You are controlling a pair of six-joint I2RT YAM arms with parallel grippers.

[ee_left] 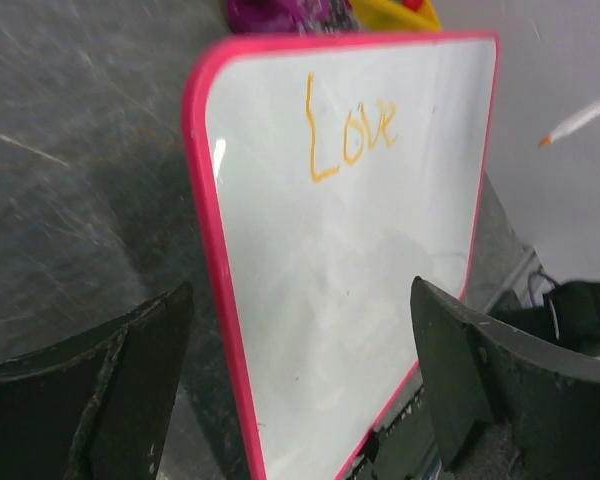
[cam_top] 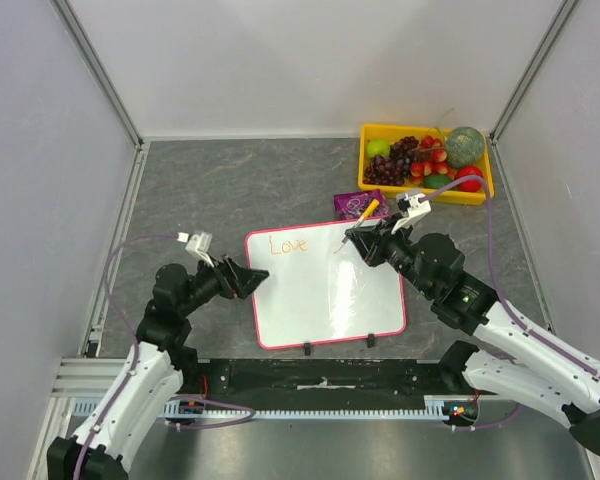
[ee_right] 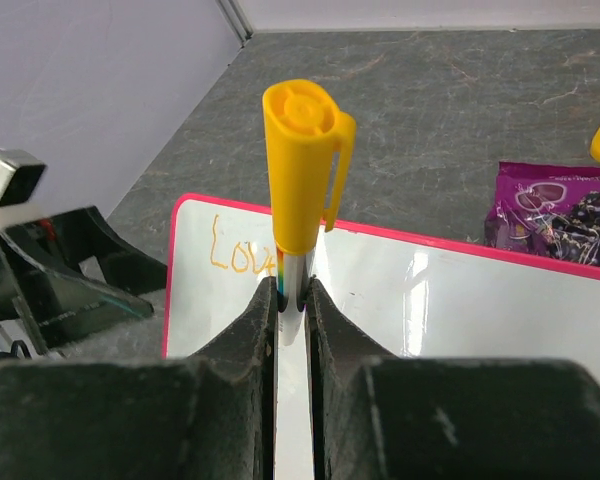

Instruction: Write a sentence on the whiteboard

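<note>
The whiteboard (cam_top: 320,300) with its pink-red frame lies flat in the middle of the table. The sentence (cam_top: 288,245) is orange writing that reads only "Love", at the board's top left; it also shows in the left wrist view (ee_left: 350,135). My right gripper (cam_top: 357,238) is shut on an orange marker (ee_right: 300,170) with a yellow cap, over the board's top edge to the right of the word. The marker tip (ee_left: 580,120) is off the surface. My left gripper (cam_top: 255,278) is open, its jaws in the air above the board's left edge (ee_left: 215,280).
A yellow tray (cam_top: 365,160) of fruit stands at the back right. A purple snack packet (cam_top: 358,204) lies just beyond the board's top edge, behind the marker. Grey walls enclose the table on three sides.
</note>
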